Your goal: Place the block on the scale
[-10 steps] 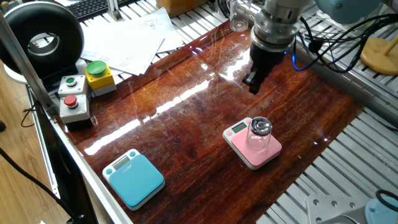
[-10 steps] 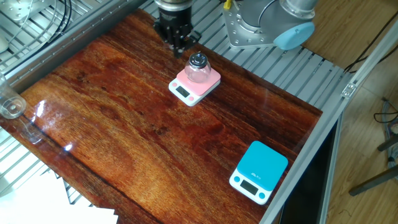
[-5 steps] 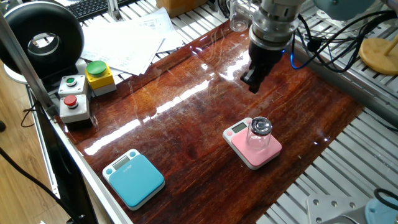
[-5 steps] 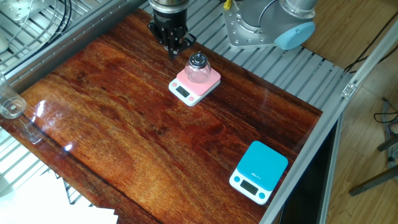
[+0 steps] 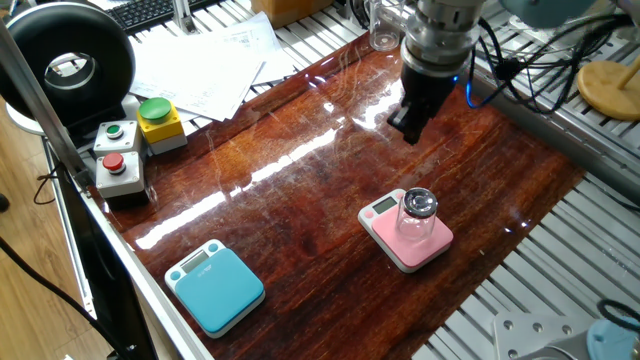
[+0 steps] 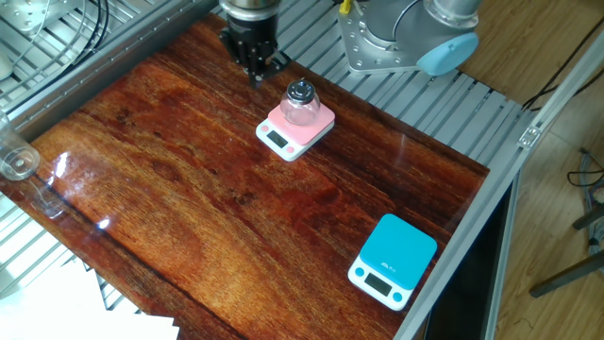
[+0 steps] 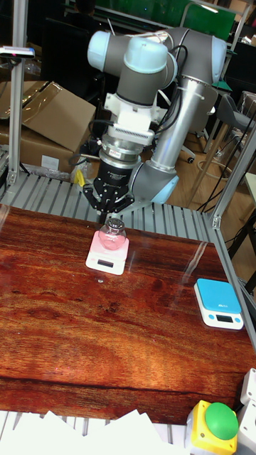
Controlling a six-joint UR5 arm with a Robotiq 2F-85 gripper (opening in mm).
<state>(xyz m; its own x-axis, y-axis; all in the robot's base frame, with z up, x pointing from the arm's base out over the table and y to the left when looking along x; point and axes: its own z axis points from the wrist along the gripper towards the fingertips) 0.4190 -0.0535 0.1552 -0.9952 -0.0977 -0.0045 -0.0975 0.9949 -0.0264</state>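
The block (image 5: 417, 213), a small clear jar with a rounded top, stands upright on the pink scale (image 5: 393, 246). In the other fixed view the block (image 6: 300, 101) sits on the scale (image 6: 283, 139) behind its display, and the tall fixed view shows the block (image 7: 112, 234) on the scale (image 7: 107, 262) too. My gripper (image 5: 408, 126) hangs apart from the block, above the table and toward its far edge, closed and holding nothing. The other views place the gripper (image 6: 255, 69) (image 7: 108, 206) just behind and above the jar.
A blue scale (image 5: 214, 288) lies near the front left edge. A taller clear glass vessel (image 5: 383, 30) stands at the far edge. Button boxes (image 5: 120, 160), a yellow box with a green button (image 5: 160, 122), and papers (image 5: 205, 65) sit at the left.
My gripper has drifted a little farther away from the block toward the table's far edge. The block stays still on the pink scale.
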